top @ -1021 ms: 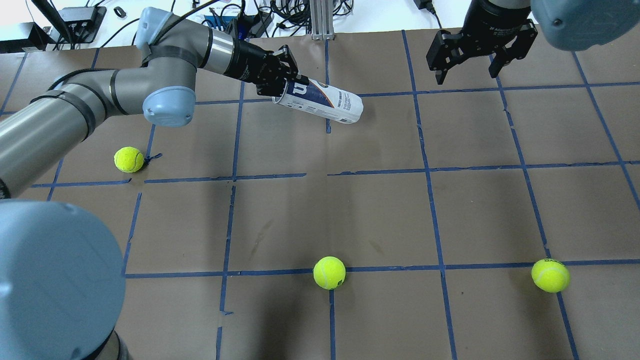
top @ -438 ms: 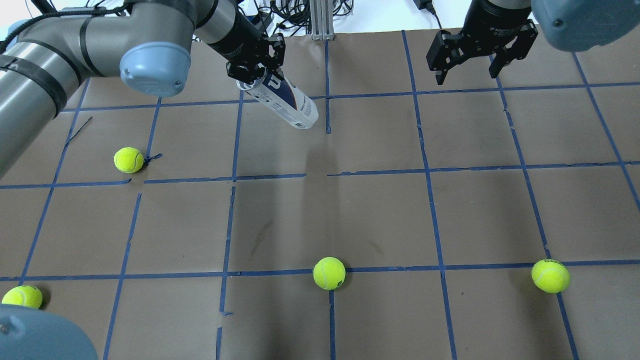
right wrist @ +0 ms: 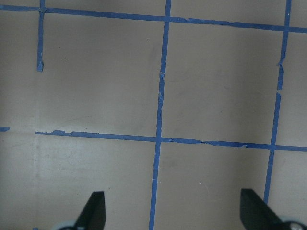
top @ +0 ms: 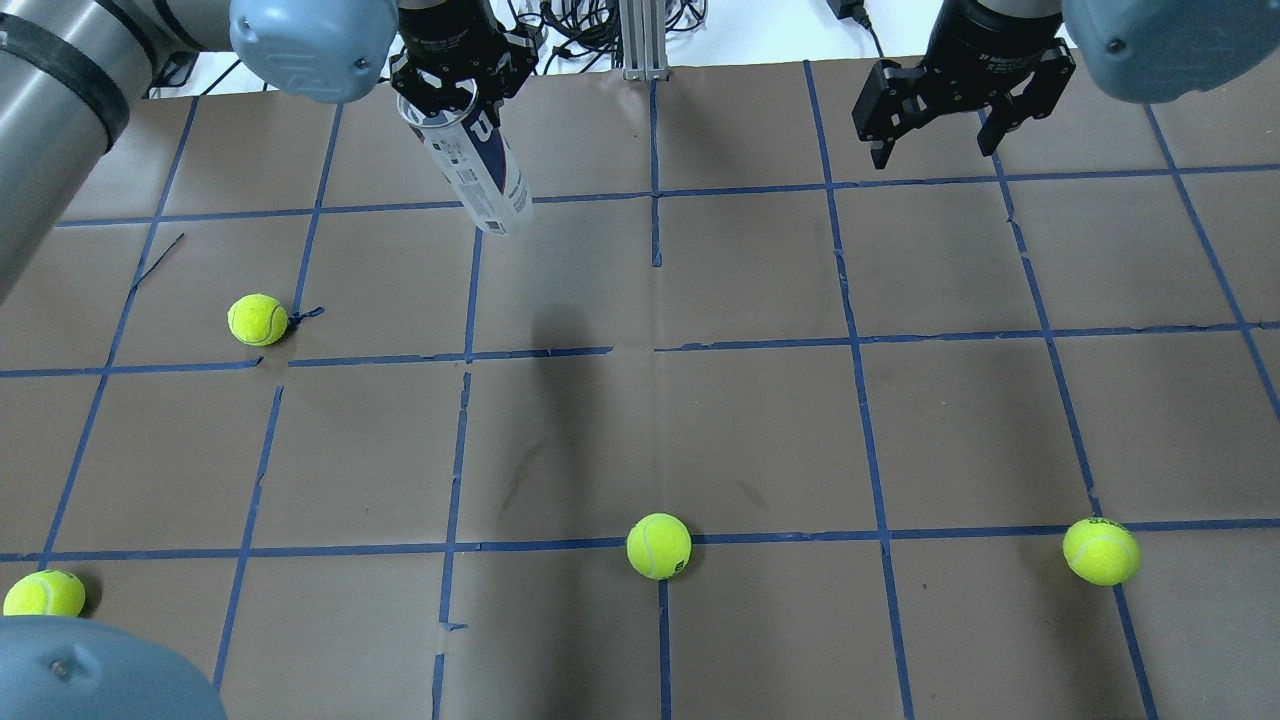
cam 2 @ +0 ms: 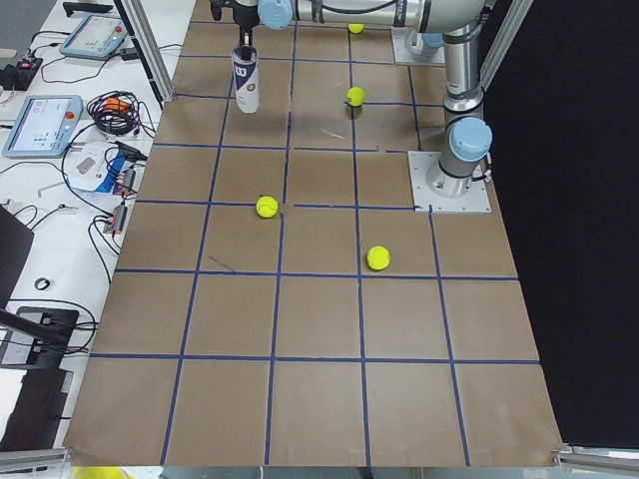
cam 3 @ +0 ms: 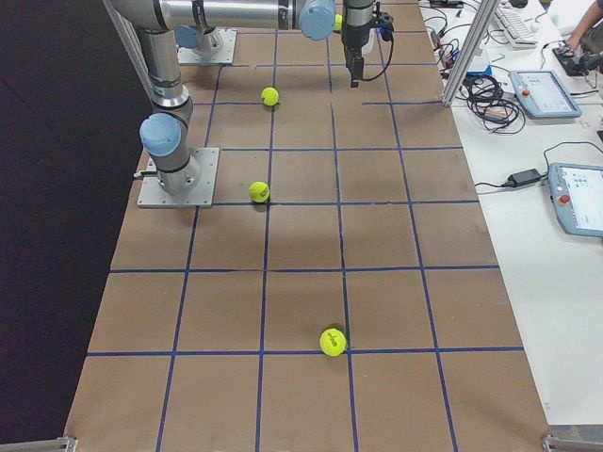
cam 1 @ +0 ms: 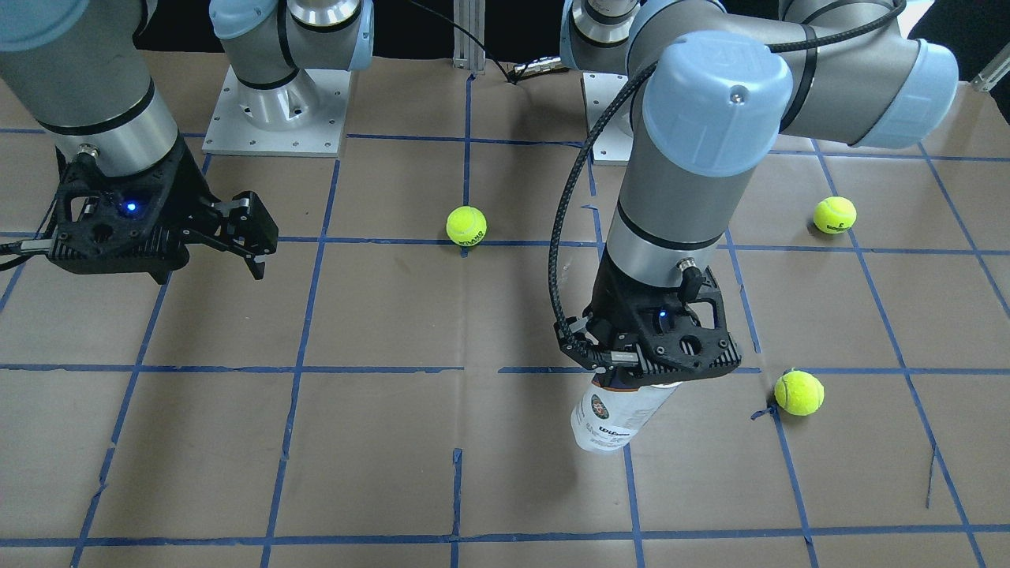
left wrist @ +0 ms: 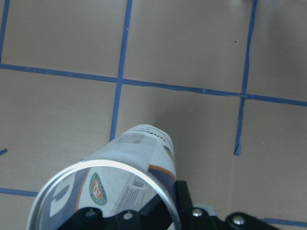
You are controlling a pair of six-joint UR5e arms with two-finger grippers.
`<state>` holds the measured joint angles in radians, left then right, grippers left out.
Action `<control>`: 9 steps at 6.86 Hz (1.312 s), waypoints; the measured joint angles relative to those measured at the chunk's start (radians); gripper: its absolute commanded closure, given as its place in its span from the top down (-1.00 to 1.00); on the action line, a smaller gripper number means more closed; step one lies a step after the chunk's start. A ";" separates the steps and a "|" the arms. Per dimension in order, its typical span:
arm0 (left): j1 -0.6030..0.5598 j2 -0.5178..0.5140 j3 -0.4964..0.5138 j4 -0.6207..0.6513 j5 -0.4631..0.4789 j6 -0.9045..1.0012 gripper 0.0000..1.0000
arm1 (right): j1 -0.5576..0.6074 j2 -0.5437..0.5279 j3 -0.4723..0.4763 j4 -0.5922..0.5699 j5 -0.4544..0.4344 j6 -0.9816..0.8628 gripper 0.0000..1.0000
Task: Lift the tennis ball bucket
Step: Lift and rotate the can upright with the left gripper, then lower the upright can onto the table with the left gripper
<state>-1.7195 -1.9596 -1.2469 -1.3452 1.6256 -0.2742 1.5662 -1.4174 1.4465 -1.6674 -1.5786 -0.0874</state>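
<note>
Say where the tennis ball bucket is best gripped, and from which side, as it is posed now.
Grip the tennis ball bucket at its open, silver-rimmed top end, coming from above. It is a slim cylinder held nearly upright, so a top hold likely keeps its weight below. The left end effector is shut on it there.

Left claw (top: pixel 453 97) has swung the tennis ball bucket (top: pixel 482 180) nearly upright.
</note>
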 measured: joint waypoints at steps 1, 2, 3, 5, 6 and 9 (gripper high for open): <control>-0.005 -0.001 0.010 -0.030 0.033 0.024 -1.00 | 0.000 0.000 0.000 0.000 0.000 0.000 1.00; -0.012 0.001 0.020 -0.073 0.069 0.063 -1.00 | 0.001 0.000 0.000 0.000 0.000 0.000 1.00; -0.029 -0.005 0.025 -0.101 0.115 0.090 -1.00 | 0.001 0.000 -0.001 0.000 0.000 0.000 1.00; -0.082 -0.034 0.026 -0.072 0.209 0.091 -1.00 | 0.001 0.000 -0.003 0.000 0.000 0.000 1.00; -0.094 -0.051 0.023 -0.058 0.231 0.099 -1.00 | 0.001 0.000 -0.003 0.000 0.000 0.000 1.00; -0.105 -0.106 0.015 0.052 0.221 0.115 -0.99 | 0.002 -0.001 -0.005 0.000 0.000 0.001 1.00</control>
<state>-1.8247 -2.0653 -1.2323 -1.2934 1.8471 -0.1594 1.5677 -1.4184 1.4415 -1.6674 -1.5785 -0.0861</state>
